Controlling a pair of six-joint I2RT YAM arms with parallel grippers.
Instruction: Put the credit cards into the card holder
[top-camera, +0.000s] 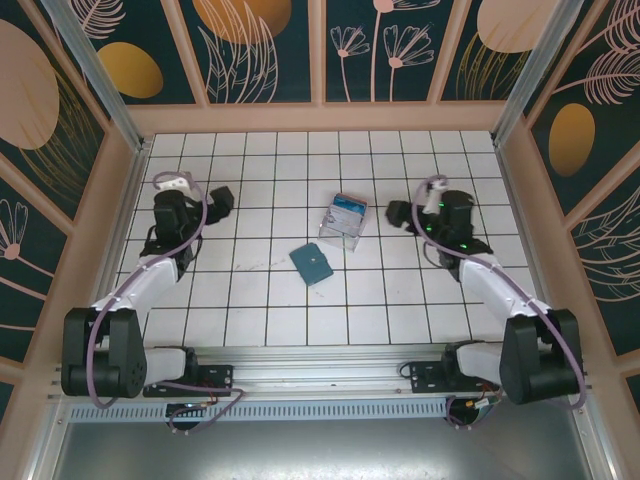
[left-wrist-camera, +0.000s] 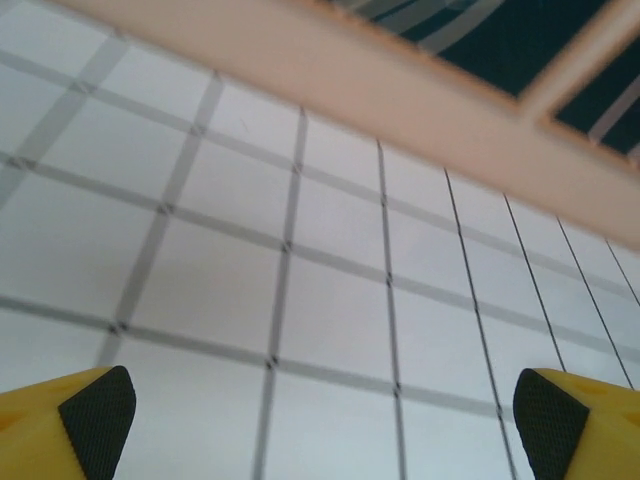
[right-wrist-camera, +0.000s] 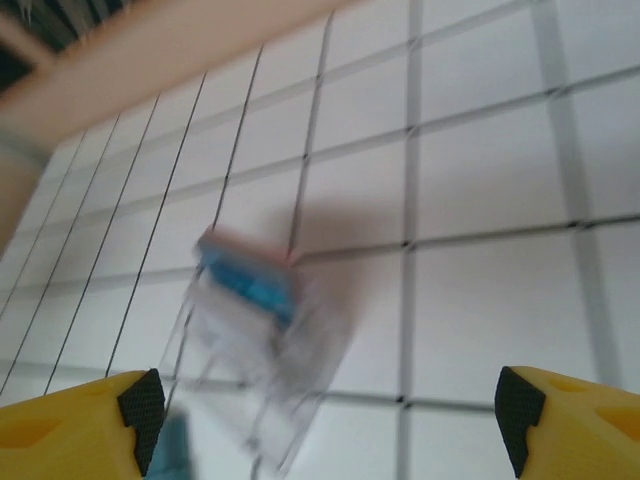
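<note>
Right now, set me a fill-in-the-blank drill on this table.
1. The card inside the clear box is ___ in colour.
2. Of wallet and box, the ___ lies nearer the back wall.
3. The left gripper and right gripper are both ___.
4. The box lies nearer the ___ gripper.
Missing words: blue; box; open; right.

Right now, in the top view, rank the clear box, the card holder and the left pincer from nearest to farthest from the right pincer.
1. Clear box, just left of the right pincer.
2. Card holder, further left and toward the near edge.
3. Left pincer, far across on the left side.
</note>
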